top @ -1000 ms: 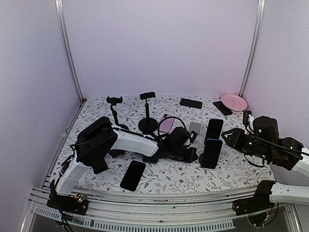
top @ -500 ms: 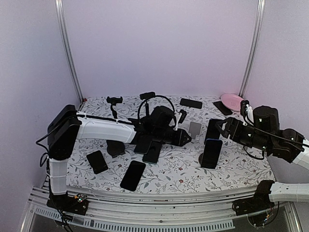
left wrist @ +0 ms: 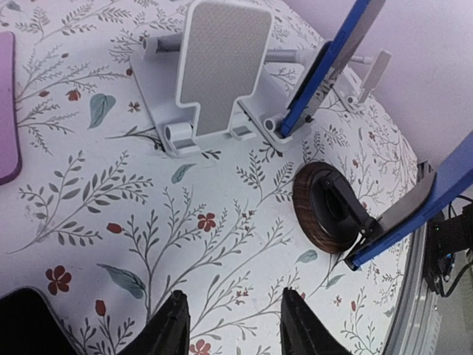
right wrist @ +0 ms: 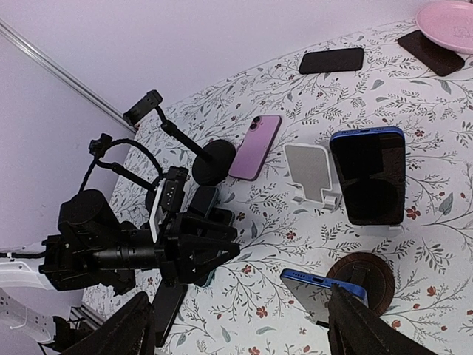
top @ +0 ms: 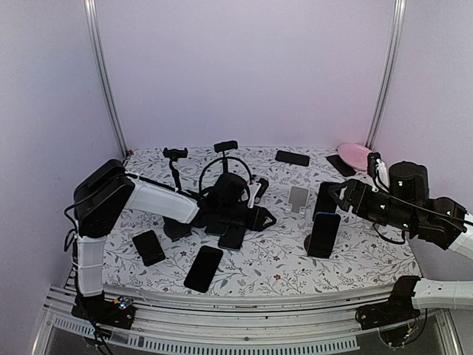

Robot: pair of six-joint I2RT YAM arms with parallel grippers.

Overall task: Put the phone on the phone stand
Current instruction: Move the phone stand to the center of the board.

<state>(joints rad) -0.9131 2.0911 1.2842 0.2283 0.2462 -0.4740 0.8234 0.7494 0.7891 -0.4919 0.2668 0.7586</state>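
1. Since the phone [top: 323, 235] is leaning on its round stand [left wrist: 314, 214], I am hovering my left gripper [left wrist: 233, 310] part-open and empty above the bench [left wrist: 111, 192].
2. My right gripper [right wrist: 240, 318] is hanging wide open, empty.

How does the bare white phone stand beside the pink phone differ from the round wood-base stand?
The white phone stand is empty; the round-based stand carries a blue phone. The white one has a pale rectangular back plate with small feet; the round one has a wood-grain disc base and black arm. Both stand on the floral tablecloth.
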